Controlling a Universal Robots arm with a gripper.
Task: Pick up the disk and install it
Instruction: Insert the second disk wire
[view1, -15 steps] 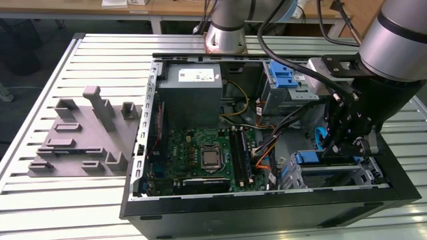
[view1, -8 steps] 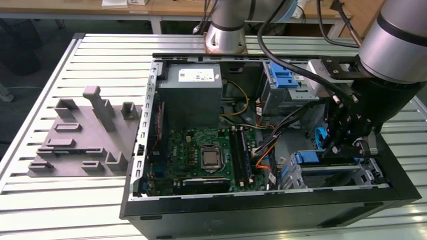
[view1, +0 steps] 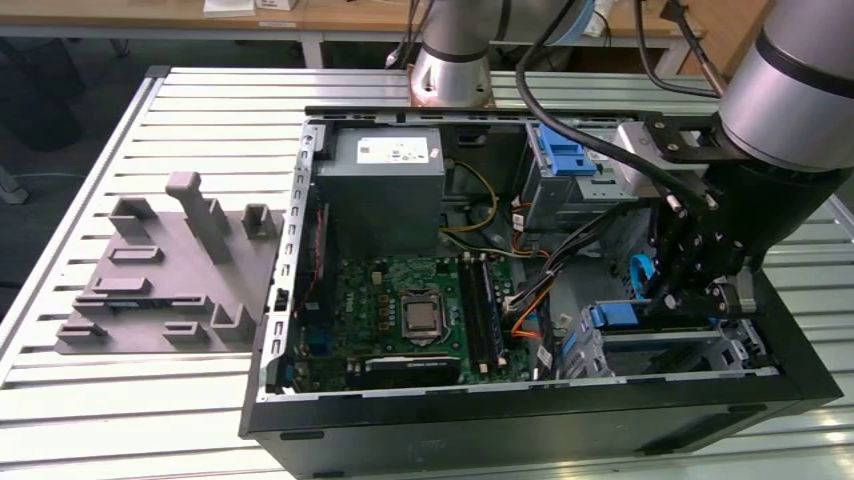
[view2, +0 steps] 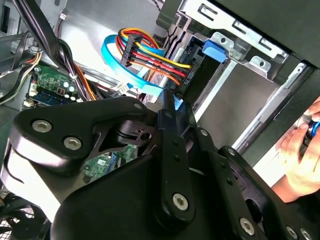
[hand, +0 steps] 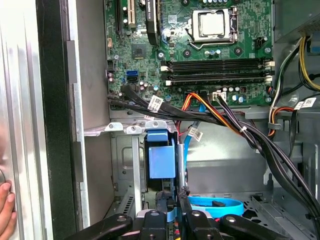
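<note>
My gripper (view1: 687, 300) reaches down into the open computer case (view1: 287, 300), at the drive bay in the corner on the exterior view's right. In both wrist views the black fingers stand close together on a thin blue plastic edge. That edge is the carrier of the disk (hand: 171, 212) (view2: 173, 102). The fingers and the bay hide the disk's silver body. In both wrist views my gripper (hand: 171, 216) (view2: 172, 107) sits right at the mouth of the metal drive cage (view2: 240, 85).
A blue plastic block (hand: 161, 156) sits in the bay just beyond the fingertips. Coloured power wires (view2: 150, 55) and a flat blue cable (hand: 215, 205) run close by. The motherboard (view1: 414, 310) lies beside the bay. A person's hand (view2: 300, 150) rests outside the case wall.
</note>
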